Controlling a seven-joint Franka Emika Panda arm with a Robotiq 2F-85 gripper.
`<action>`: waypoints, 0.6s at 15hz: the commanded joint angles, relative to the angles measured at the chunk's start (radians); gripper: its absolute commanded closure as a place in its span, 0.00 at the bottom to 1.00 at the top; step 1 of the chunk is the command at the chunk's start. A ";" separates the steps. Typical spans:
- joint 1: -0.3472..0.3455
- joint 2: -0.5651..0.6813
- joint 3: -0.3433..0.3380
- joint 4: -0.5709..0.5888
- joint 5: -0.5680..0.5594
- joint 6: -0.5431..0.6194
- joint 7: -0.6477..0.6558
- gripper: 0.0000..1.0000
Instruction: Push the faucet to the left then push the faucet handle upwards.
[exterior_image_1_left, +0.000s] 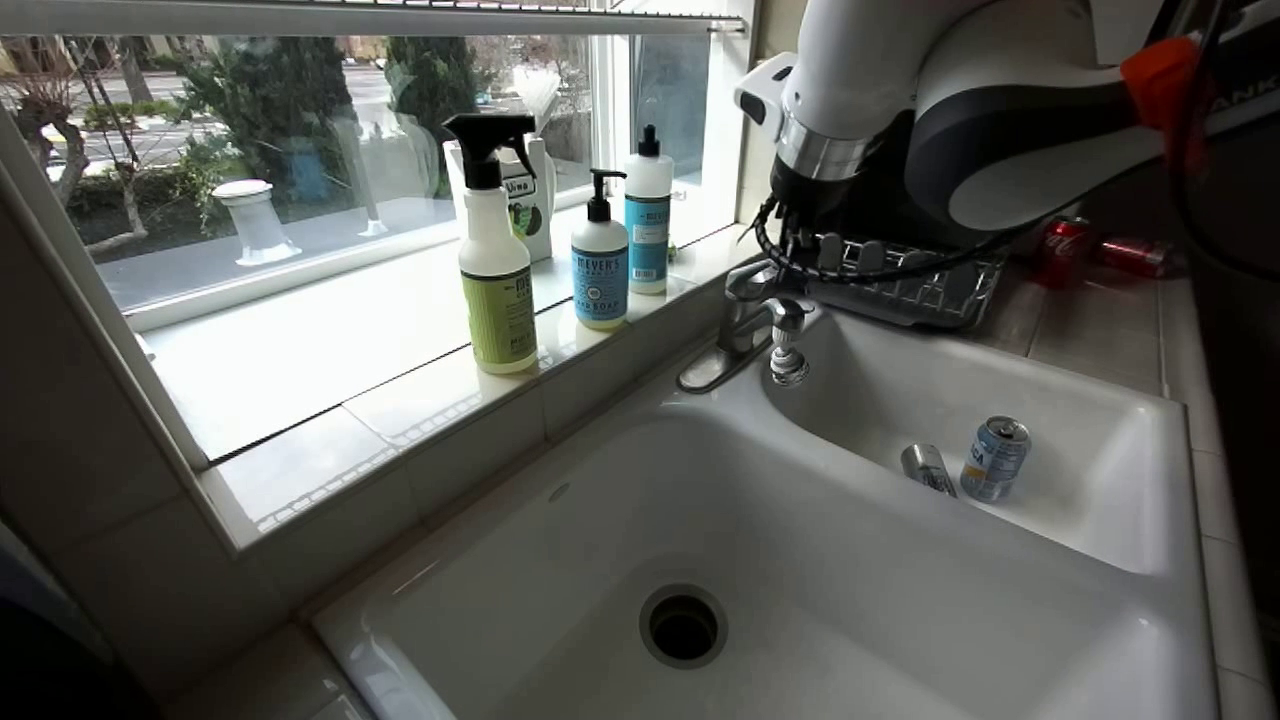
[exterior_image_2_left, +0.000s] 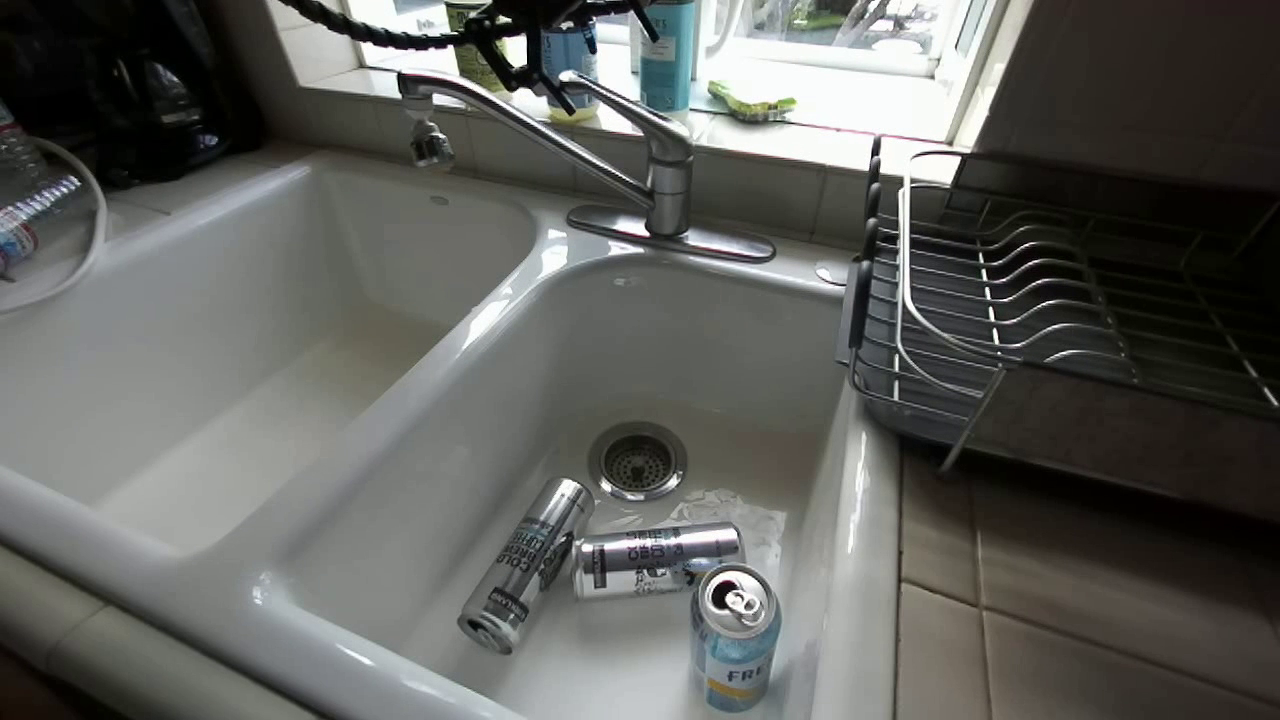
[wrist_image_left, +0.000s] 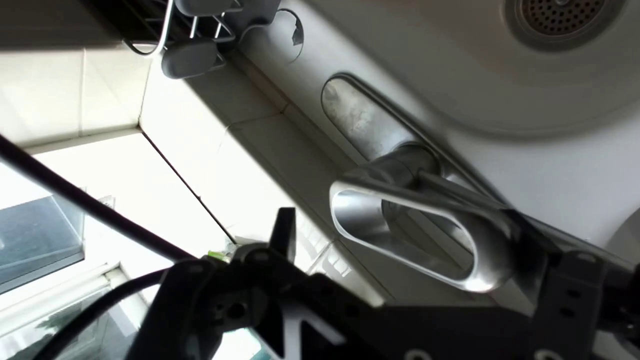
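"As the wrist view records it, how does the tool (wrist_image_left: 400, 220) stand?"

"Its fingers (wrist_image_left: 284, 227) are spread, the faucet handle (wrist_image_left: 492, 260) showing between them; contact cannot be determined."

"And the faucet (exterior_image_2_left: 668, 195)?"

"Mounted at the back of the sink (exterior_image_2_left: 400, 400), spout (exterior_image_2_left: 545, 135) pointing left in an exterior view. Three cans (exterior_image_2_left: 660, 560) occupy the right-hand basin (exterior_image_2_left: 740, 330) there, two lying, one upright."
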 joint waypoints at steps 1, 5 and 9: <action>0.008 0.020 -0.023 0.038 -0.050 0.015 0.013 0.00; 0.004 0.039 -0.032 0.069 -0.051 0.019 0.012 0.00; 0.004 0.060 -0.035 0.102 -0.050 0.017 0.006 0.00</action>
